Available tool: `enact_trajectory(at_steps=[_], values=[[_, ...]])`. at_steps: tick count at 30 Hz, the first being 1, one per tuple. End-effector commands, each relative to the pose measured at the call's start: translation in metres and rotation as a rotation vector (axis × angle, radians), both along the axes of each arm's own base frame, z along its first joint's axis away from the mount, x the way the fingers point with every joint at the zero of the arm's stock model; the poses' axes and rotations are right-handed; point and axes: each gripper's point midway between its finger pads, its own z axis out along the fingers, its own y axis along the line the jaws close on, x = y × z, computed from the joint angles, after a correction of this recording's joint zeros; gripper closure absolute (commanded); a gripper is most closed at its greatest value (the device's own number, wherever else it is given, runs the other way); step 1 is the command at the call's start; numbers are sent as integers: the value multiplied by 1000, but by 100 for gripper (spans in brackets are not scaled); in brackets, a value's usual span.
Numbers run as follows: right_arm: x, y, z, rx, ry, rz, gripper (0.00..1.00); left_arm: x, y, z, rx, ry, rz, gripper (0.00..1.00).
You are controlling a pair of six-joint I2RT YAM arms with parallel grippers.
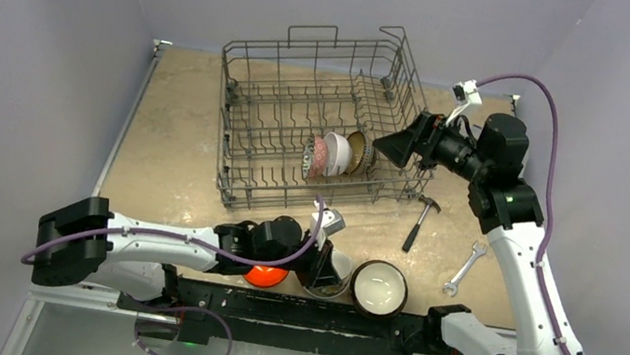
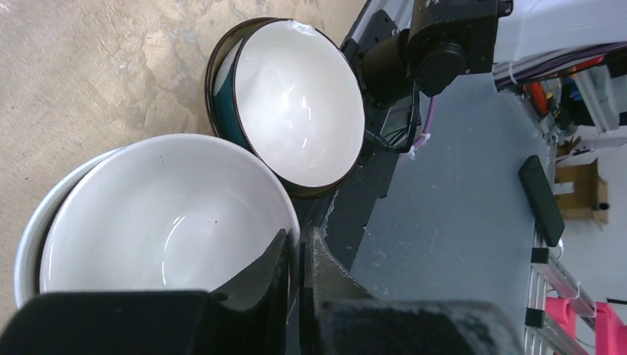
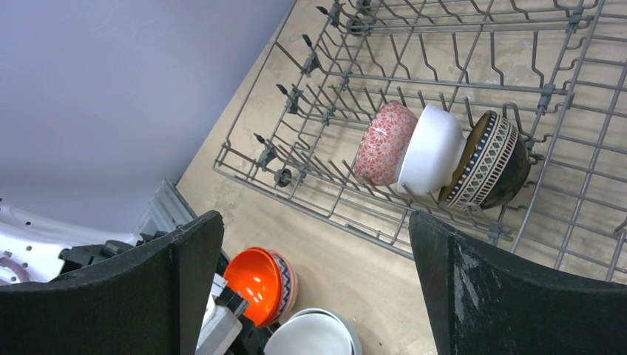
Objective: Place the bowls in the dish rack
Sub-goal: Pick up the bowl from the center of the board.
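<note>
The dish rack (image 1: 300, 128) stands at the back middle. On its near right tines stand a red-patterned bowl (image 3: 383, 142), a white bowl (image 3: 432, 148) and a dark patterned bowl (image 3: 494, 161). My left gripper (image 2: 302, 248) is shut on the rim of a white bowl (image 2: 163, 214) that is nested in another pale bowl at the table's front edge. A teal bowl with a cream inside (image 2: 299, 100) sits just right of it. An orange-red bowl (image 1: 264, 276) nested in a patterned bowl lies under my left wrist. My right gripper (image 3: 316, 222) is open and empty above the rack's right side.
A hammer (image 1: 421, 220) and a wrench (image 1: 465, 267) lie on the table right of the rack's front corner. The rack's front wire wall (image 3: 325, 214) stands between the loose bowls and the loaded ones.
</note>
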Motion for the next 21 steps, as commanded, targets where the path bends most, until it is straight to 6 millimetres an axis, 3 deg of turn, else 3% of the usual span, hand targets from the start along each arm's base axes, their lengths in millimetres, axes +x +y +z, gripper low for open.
enact_trajectory(at_steps=[1,6,10,16,21], values=[[-2,2,8,14,-41,24,3,1,-9,25,-127,16,5,89],[-1,3,8,15,-41,26,3,-2,-6,16,-29,-54,-79,63],[0,4,9,15,-42,28,3,-7,-2,0,80,-96,-174,57],[0,3,8,16,-40,25,3,-4,9,-27,276,-139,-258,59],[-1,3,12,18,-50,24,2,-2,7,-32,335,-168,-310,77]])
